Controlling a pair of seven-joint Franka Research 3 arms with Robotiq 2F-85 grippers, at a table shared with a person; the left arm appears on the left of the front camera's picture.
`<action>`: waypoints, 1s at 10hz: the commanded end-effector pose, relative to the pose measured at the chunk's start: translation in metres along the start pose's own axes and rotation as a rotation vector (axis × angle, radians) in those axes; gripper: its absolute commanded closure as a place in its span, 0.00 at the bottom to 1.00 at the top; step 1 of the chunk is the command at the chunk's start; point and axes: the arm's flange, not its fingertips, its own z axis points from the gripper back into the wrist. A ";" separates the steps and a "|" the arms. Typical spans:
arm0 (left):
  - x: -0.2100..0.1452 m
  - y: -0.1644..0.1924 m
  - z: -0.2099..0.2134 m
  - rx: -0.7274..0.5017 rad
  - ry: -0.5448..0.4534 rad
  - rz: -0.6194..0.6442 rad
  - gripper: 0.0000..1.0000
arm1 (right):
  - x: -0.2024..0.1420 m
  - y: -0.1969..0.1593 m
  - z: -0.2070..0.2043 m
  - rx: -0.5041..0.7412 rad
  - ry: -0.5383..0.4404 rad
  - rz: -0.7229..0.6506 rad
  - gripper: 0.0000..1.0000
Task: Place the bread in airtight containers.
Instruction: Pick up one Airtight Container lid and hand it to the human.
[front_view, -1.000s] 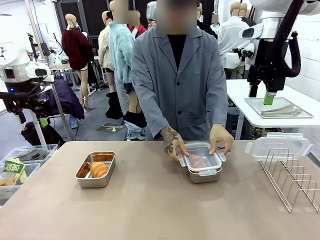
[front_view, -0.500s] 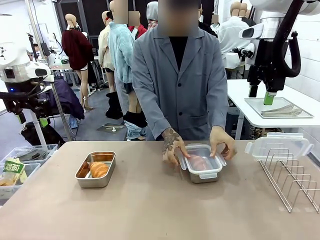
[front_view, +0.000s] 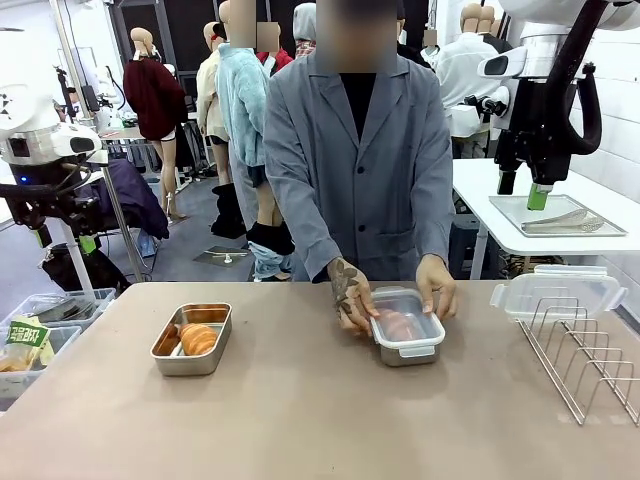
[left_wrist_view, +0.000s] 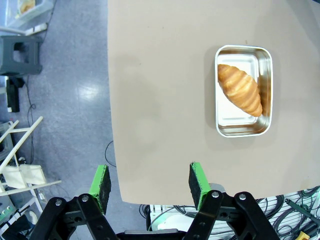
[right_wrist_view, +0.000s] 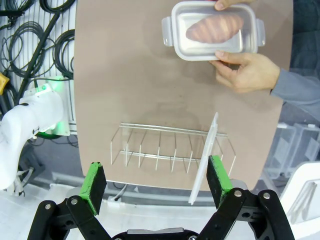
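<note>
Left tool (left_wrist_view: 149, 172): fingers apart, nothing between the green pads (left_wrist_view: 201, 179). Right tool (right_wrist_view: 155, 165): fingers also apart, nothing between them. Front view has the left tool beyond the surface's left edge, the right one raised over on the right side.

Right wrist view: wire rack (right_wrist_view: 172, 145) ahead of the right tool, a spare clear lid (right_wrist_view: 204, 160) standing nearly edge-on among its wires. Front view puts the rack along the right edge of the surface (front_view: 270, 420), lid at its far end, tilted.

Left wrist view: open steel container (left_wrist_view: 231, 127), rectangular, rounded corners, with one croissant (left_wrist_view: 241, 90) lying diagonally inside, against the wall at one end. Front view puts it in the left part of the surface, toward the far left corner, without a lid on.

Covered container (front_view: 408, 357): near the far edge, right of centre, second croissant (right_wrist_view: 215, 28) inside, seen through the clear lid (front_view: 408, 318) on top. Side tabs jut out in the right wrist view; front tab points down in the front view.

Person in a grey coat (front_view: 360, 180) at the far edge. Right hand (front_view: 350, 296), tattooed, touches one side of the covered container; left hand (front_view: 436, 285) touches the other side.
</note>
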 end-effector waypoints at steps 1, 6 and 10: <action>0.000 0.000 0.000 0.012 -0.011 0.017 0.19 | 0.002 0.000 0.000 0.002 -0.016 -0.008 0.00; 0.000 0.000 0.000 0.012 -0.011 0.017 0.19 | 0.002 0.000 0.000 0.002 -0.016 -0.008 0.00; 0.000 0.000 0.000 0.012 -0.011 0.017 0.19 | 0.000 0.000 0.000 0.000 0.000 0.000 0.00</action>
